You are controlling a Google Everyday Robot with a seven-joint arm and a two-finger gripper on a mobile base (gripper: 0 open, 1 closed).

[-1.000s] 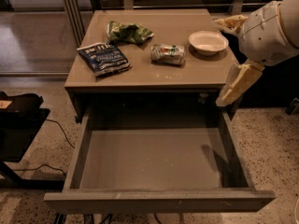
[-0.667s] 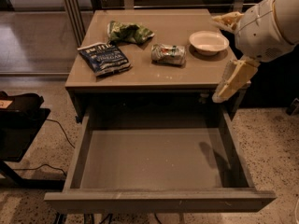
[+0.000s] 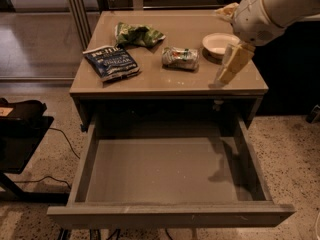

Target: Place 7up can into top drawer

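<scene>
Camera view: the small dented silvery-white 7up can with green markings [image 3: 180, 58] lay on its side mid-table on the flat brown tabletop [image 3: 165, 81], between the crumpled green chip bag [image 3: 136, 34] at far left and the shallow white bowl [image 3: 220, 43] at right. The wide shallow grey-brown top drawer [image 3: 170, 215] stood pulled open below, with nothing in it. The tan gripper [image 3: 232, 66] hung over the table's near-right edge, right of the can and apart from it — fully open. Step in hand: the approach — can not yet grasped. The next move likely calls for going left and down onto the can.
</scene>
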